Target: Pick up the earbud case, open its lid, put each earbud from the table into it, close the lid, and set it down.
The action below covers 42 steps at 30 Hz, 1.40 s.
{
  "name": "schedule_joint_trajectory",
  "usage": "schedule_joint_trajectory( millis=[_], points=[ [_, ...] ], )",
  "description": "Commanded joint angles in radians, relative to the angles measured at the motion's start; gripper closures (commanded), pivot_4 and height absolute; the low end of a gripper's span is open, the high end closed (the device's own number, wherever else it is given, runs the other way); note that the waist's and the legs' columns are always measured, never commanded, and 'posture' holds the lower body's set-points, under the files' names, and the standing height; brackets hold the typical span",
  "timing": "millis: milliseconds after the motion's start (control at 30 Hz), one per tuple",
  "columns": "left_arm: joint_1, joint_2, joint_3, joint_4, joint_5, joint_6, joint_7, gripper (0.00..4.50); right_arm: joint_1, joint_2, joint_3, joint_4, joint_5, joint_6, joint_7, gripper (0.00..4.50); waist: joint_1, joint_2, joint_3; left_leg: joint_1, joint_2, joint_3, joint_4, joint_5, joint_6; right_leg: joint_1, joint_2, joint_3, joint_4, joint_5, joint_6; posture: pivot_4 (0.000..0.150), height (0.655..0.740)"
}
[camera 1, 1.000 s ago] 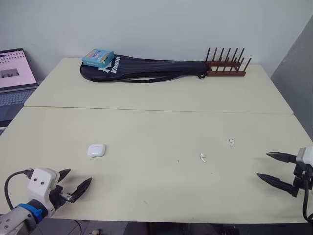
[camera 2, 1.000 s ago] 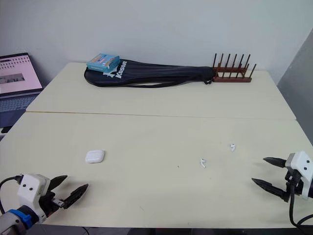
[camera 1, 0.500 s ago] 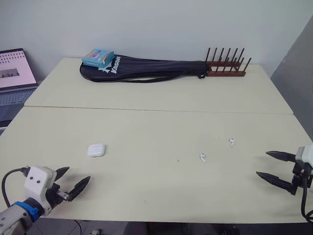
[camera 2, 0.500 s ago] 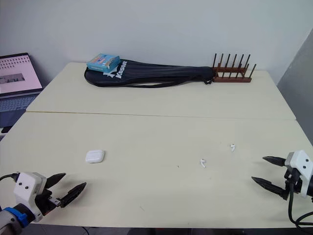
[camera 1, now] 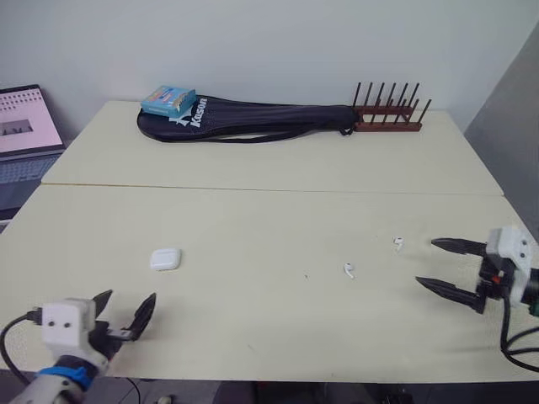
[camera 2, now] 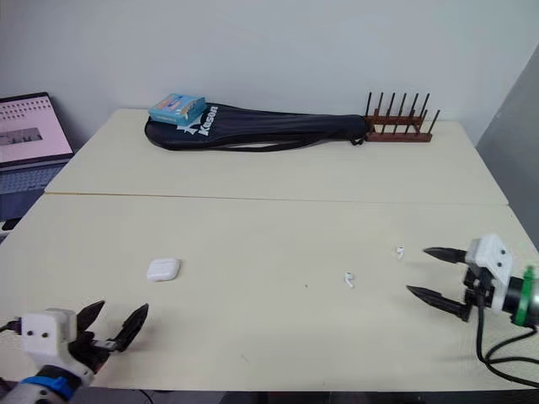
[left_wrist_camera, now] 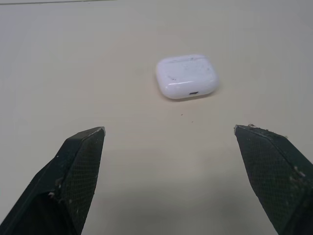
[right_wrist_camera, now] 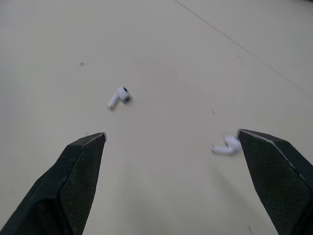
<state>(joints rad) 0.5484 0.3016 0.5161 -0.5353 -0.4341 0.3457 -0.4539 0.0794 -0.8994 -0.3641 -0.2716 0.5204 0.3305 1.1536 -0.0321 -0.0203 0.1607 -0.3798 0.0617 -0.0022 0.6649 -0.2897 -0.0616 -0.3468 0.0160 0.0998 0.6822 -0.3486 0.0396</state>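
earbud case (camera 1: pixel 166 257) sits flat on the table (camera 1: pixel 253 210), lid shut, well out from the racket bag (camera 1: pixel 253 118) on the robot's side, roughly in line w/ the bag's wide end. nothing of the task looks done yet: case not picked up, lid not opened, both buds loose on the table.

left gripper (camera 1: pixel 130 296) hangs spread wide & empty, farther from the bag than the case is, just short of it. in the left wrist view the case lies ahead between the two fingers, not touching either. right gripper (camera 1: pixel 426 262) is also spread & empty, off beyond the bag's handle end on the robot's side.

near earbud (camera 1: pixel 348 270) and far earbud (camera 1: pixel 398 244) lie apart from each other, both well out from the bag's narrow handle end. the far one is just beside the right gripper's tips, the near one a bit more toward the case.

my read: this is the approach stage. left to do is grab the case, flip the lid, load 2 buds, close it & set it down, i.e. basically everything.

writing: white "kason" on the bag's wide end. a blue box (camera 1: pixel 168 99) rests on that same end of the bag, print too small to read. laptop (camera 1: pixel 25 135) past that end has its screen lit, text unreadable. wooden peg rack (camera 1: pixel 387 114) at the handle end carries no markings i can see.
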Motion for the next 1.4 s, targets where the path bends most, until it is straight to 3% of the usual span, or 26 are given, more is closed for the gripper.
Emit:
schedule_joint_trajectory(
  millis=[33,300,1400],
  points=[
    [-0.032,-0.026,-0.07,-0.082,0.038,0.038,0.096,0.03,-0.1,-0.025,0.04,-0.081,0.072,0.073,-0.006,0.0,0.0,0.0,0.0,0.0,0.0,-0.001,0.0,0.0,0.0,0.0,0.0,0.0,0.0,0.0,0.0,0.15,0.7315],
    [-0.136,-0.033,-0.129,-0.07,0.09,0.131,0.225,0.03,-0.315,-0.025,0.183,-0.096,0.118,0.171,0.019,0.0,0.002,-0.001,0.0,-0.002,0.0,-0.005,0.0,0.0,0.0,0.0,0.0,-0.002,0.0,0.0,0.0,0.15,0.7315],
    [-0.457,0.047,-0.214,0.178,0.124,0.347,0.26,0.03,-0.378,-0.007,0.251,-0.105,0.117,0.169,0.019,0.0,0.004,0.001,0.0,-0.001,0.0,-0.017,0.0,0.0,0.0,0.003,0.0,-0.006,0.0,0.0,-0.001,0.15,0.7315]
  ],
)
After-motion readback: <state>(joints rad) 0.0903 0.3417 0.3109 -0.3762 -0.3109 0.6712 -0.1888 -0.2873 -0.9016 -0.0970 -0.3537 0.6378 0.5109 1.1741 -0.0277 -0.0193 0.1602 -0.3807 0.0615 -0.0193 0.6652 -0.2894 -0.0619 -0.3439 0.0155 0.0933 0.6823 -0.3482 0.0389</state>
